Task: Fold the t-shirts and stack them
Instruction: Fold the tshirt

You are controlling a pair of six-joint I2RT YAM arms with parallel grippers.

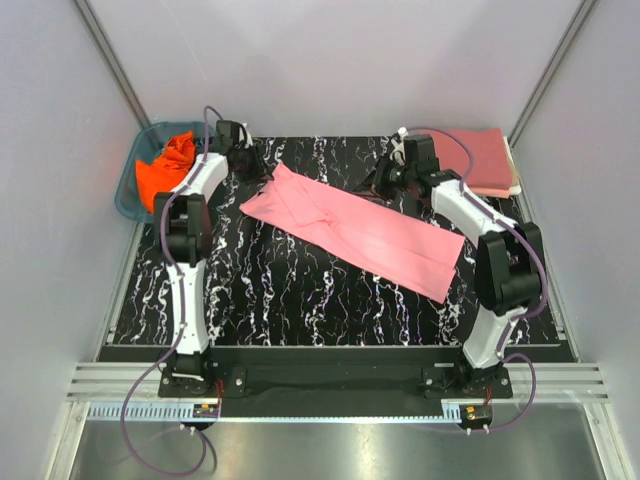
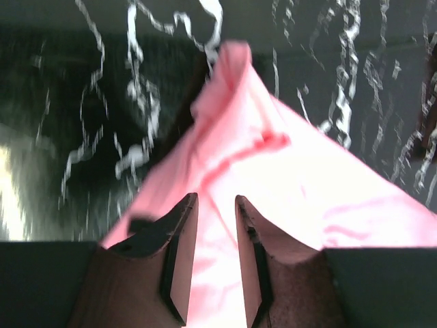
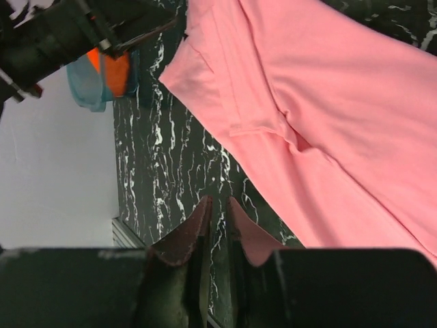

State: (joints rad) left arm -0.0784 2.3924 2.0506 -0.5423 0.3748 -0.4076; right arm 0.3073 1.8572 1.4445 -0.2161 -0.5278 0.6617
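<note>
Closest to my bases is the black mat (image 1: 300, 300) with its white veins. On the middle of it the light pink shirt (image 1: 350, 225) lies flat as a long band, folded lengthwise. It runs slantwise from the near right, close by my right arm, to the far left. In the right wrist view a sleeve seam shows as a crease partway along it.

My right claw (image 3: 218, 201) hangs over the mat just beside the shirt's far long edge. Its fingers are all but together, with only a sliver of mat showing between the tips and nothing in them.

My left claw (image 2: 216, 199) is at the shirt's far left corner. Its fingers (image 2: 179, 253) stand a narrow gap apart, and pink cloth fills that gap and bunches into a rumpled peak beyond the tips. I cannot tell whether I am pinching the cloth or only sitting over it.

Farther back, off the mat's far left corner, the teal basket (image 1: 128, 195) holds the orange shirt (image 1: 168, 170), crumpled. At the far right corner the rose-red shirt (image 1: 478, 158) lies folded on top of the cream shirt (image 1: 514, 188), of which only an edge shows.
</note>
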